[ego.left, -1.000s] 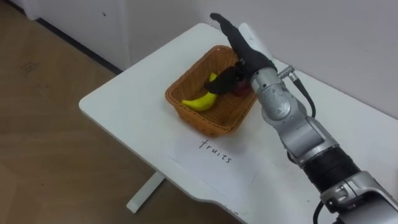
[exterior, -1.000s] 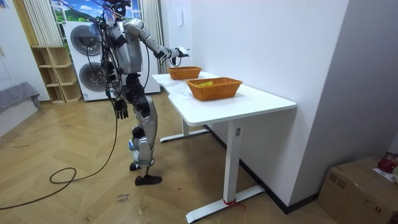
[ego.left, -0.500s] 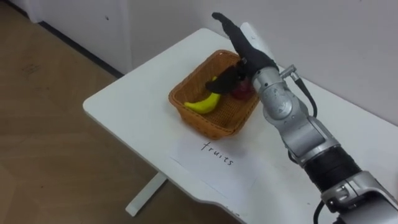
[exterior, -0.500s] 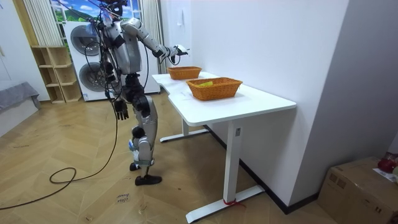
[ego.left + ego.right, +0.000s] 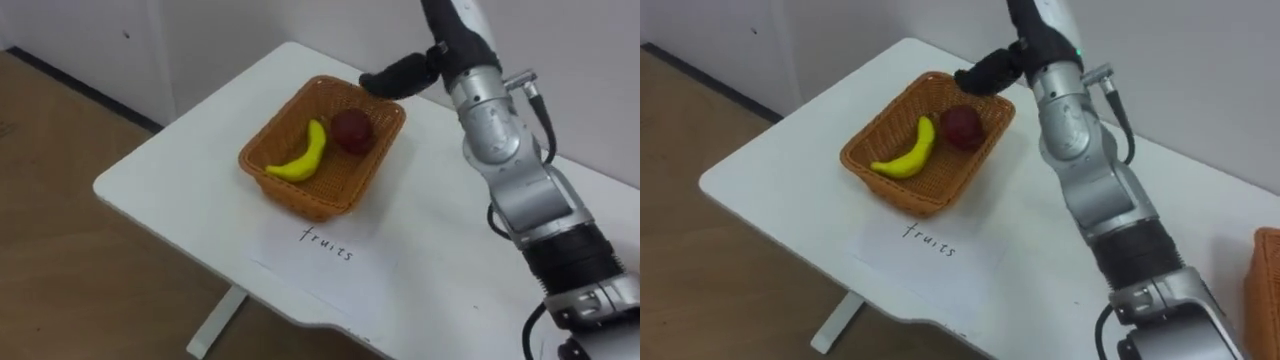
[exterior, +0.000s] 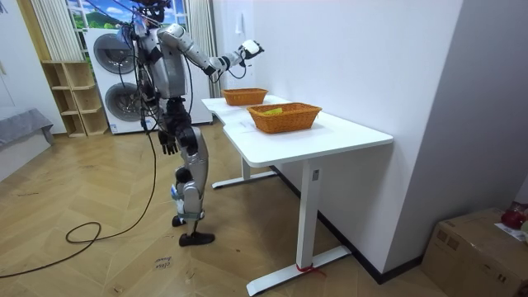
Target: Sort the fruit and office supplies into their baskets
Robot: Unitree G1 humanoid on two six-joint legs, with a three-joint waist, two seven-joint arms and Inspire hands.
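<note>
Curved yellow banana (image 5: 300, 158), round dark-red apple (image 5: 352, 130) lying in woven wicker basket (image 5: 312, 196); right robot hand (image 5: 445, 45) hovering upper right, thumb extended, empty.

home-ish laundry room | stacked washing machines (image 6: 108, 54) at the back | open wooden shelf (image 6: 70, 99) just beside them | parquet floor (image 6: 99, 247) in front

The right hand (image 5: 452, 38) had a black thumb and palm under a white back shell, and at its wrist sat a small metal plug with a thin black cable looping down the side. The forearm was rounded silver-grey metal in stacked segments, ending in a ribbed black band and a pale grey elbow housing. The left hand (image 6: 169, 142) was dark.
</note>
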